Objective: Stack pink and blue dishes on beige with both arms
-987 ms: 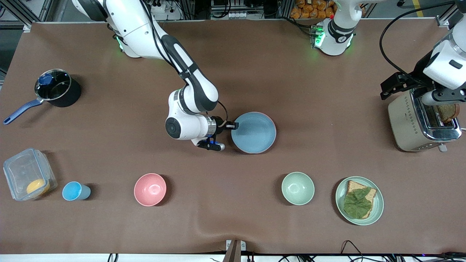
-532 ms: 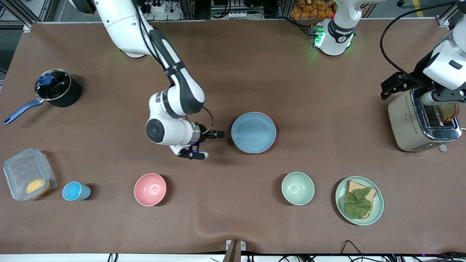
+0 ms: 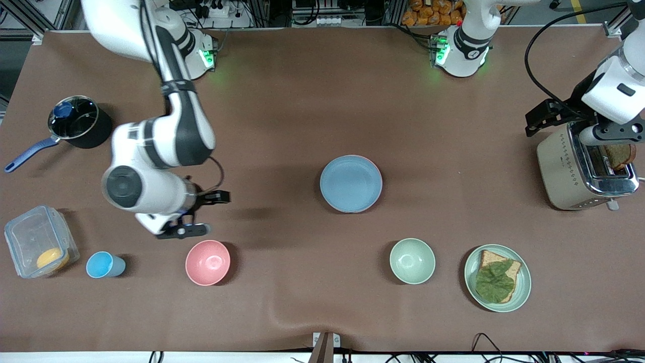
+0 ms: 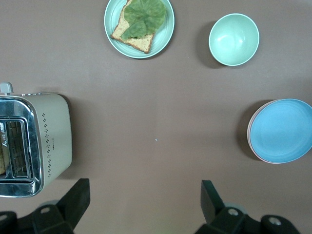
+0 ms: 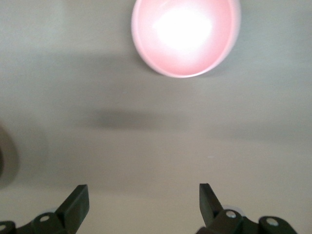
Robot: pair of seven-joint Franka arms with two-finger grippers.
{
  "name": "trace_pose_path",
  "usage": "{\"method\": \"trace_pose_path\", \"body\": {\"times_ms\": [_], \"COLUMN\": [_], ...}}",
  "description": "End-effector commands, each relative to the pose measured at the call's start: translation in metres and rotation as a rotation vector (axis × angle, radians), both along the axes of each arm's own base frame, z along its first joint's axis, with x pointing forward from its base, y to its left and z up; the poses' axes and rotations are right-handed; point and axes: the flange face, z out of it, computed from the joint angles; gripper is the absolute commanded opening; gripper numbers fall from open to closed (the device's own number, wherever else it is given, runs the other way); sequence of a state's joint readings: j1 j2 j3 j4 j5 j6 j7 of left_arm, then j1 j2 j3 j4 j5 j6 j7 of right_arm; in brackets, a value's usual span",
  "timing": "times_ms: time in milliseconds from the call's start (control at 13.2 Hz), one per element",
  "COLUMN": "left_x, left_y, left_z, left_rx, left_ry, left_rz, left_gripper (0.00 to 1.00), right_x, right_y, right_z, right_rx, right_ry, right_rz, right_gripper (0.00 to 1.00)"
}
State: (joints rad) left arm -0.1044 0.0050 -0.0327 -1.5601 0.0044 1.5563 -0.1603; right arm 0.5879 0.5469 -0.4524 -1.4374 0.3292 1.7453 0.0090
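No writing reads; right hand (image 3: 201, 214) and left hand (image 4: 144, 204) both spread, empty.

Light blue plate (image 3: 350, 183) over a pink rim, pink bowl (image 3: 207, 262), pale green bowl (image 3: 412, 260), cream toaster (image 3: 579, 169) with a dotted pattern, all on brown tabletop (image 3: 322, 101).

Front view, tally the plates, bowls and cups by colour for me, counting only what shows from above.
Blue: 2, the blue plate and the blue cup
Pink: 1, the pink bowl
Green: 2, the green bowl and the green plate
Total: 5, leaving out whatever lies under the blue plate
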Motion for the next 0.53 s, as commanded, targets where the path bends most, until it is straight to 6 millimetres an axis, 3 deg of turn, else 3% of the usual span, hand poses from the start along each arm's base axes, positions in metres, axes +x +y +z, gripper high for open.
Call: {"method": "trace_pose_path", "body": {"times_ms": [0,152,304,456], "left_x": [-0.003,0.002,0.004,0.008], "left_y": [0.005,0.007,0.009,0.020], "left_z": [0.003,-0.004,-0.006,-0.003], "left_rx": [0.025,0.023,0.020,0.016], "left_ry": [0.003,0.014,0.016,0.011], "left_rz": [-0.015,-0.011,-0.003,0.018], "left_gripper": [1.00,1.00,1.00,1.00], "right_x": [-0.002,-0.009,-0.018,-0.027], "right_y": [-0.054,-0.085,-0.083,-0.108], "right_z": [0.053,0.096,0.127,0.158], "right_rx": [0.038,-0.015,-0.216,-0.235], "right_ry": [-0.031,-0.083,-0.136,-0.173], "right_rz": [-0.014,-0.015,0.100,0.090], "right_gripper": [1.00,1.00,1.00,1.00]}}
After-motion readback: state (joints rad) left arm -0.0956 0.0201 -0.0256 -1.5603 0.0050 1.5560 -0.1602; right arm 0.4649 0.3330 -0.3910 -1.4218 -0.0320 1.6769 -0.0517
